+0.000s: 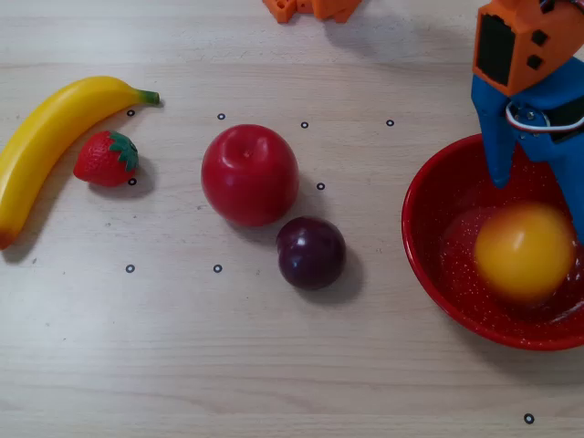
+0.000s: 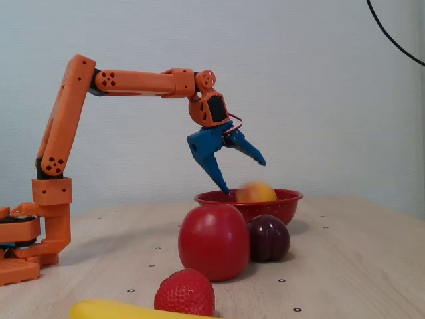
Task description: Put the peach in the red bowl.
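The yellow-orange peach (image 1: 525, 253) lies inside the red speckled bowl (image 1: 422, 228) at the right of the overhead view. It looks slightly blurred there and in the fixed view (image 2: 255, 193), where it shows above the bowl's rim (image 2: 282, 205). My blue gripper (image 1: 540, 208) hangs open just above the bowl and holds nothing. One finger points down at the bowl's near rim and the other is spread away from it in the fixed view (image 2: 244, 177).
A large red apple (image 1: 249, 174) and a dark purple plum (image 1: 311, 252) sit left of the bowl. A strawberry (image 1: 107, 159) and a banana (image 1: 55, 137) lie further left. The orange arm base (image 2: 26, 246) stands at the table's back.
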Robot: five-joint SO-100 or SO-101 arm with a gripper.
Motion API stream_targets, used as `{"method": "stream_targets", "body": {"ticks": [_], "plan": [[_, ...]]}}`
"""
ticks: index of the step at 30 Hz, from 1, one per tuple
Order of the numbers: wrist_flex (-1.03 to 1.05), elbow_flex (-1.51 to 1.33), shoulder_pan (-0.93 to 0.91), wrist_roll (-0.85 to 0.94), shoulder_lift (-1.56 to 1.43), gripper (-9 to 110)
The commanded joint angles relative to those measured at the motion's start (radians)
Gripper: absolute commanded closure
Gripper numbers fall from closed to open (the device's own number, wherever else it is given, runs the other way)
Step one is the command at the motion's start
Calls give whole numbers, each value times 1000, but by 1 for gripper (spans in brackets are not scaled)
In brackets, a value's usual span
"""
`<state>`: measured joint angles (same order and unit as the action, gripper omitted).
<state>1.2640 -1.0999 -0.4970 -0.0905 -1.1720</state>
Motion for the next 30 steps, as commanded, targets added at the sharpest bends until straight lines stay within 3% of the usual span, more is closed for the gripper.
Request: {"method": "stream_targets", "body": {"ticks": [1, 7, 11, 17, 30], "plan": [[-40, 20, -2, -20, -78, 62], [6, 26, 54, -9, -227, 81], [40, -5, 126, -2, -371, 100], [-5, -242, 272, 6, -663, 101], [-374, -1249, 456, 35, -1548, 101]]}}
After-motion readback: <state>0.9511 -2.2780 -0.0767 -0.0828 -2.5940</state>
